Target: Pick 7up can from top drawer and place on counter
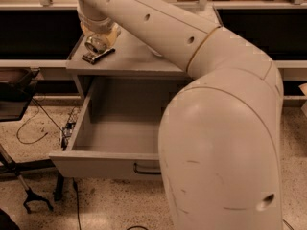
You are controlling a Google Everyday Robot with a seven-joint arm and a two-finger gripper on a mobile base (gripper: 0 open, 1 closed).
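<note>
My gripper (pixel 98 50) hangs at the front left corner of the grey counter (pixel 132 59), just above its surface. It is shut on the 7up can (pixel 95 43), whose round silver end faces the camera; the rest of the can is hidden by the wrist. One dark fingertip (pixel 98 56) reaches down toward the countertop. The top drawer (pixel 120 131) is pulled out below the counter and its visible floor is bare. Its dark handle (pixel 145 169) shows partly. My arm (pixel 220 143) covers the drawer's right half.
Dark recessed bays lie left (pixel 33 32) and right (pixel 268 28) of the counter. Cables (pixel 33 133) trail on the speckled floor at the left, next to a black stand foot (pixel 36 200).
</note>
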